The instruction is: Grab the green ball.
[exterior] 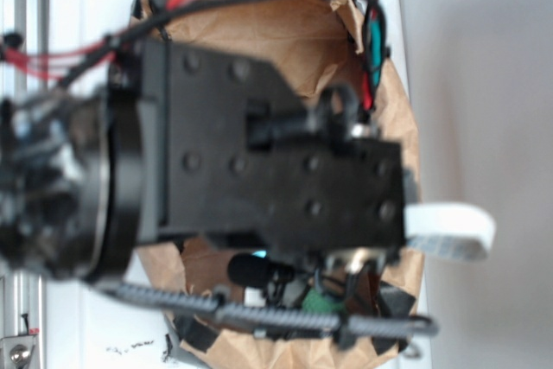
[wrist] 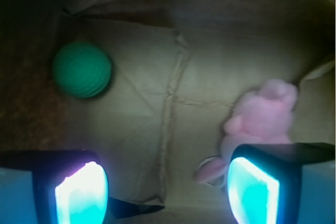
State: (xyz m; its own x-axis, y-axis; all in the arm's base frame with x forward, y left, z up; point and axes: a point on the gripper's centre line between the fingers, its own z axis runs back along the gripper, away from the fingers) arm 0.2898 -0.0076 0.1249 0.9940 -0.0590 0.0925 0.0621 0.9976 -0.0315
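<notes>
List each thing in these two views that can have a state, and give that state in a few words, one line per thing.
green ball: loose on the bag floor, upper left in the wrist view, untouched.
pink plush bunny: lying on the bag floor by the right-hand finger, not gripped.
pincer: open, nothing between its fingers.
brown paper bag: open at the top, the arm reaching into it.

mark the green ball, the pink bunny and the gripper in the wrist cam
green ball (wrist: 82, 70), wrist view, middle of its dimpled surface
pink plush bunny (wrist: 265, 115), wrist view, on its body
gripper (wrist: 168, 192), wrist view, midway between the two glowing fingertips, open
</notes>
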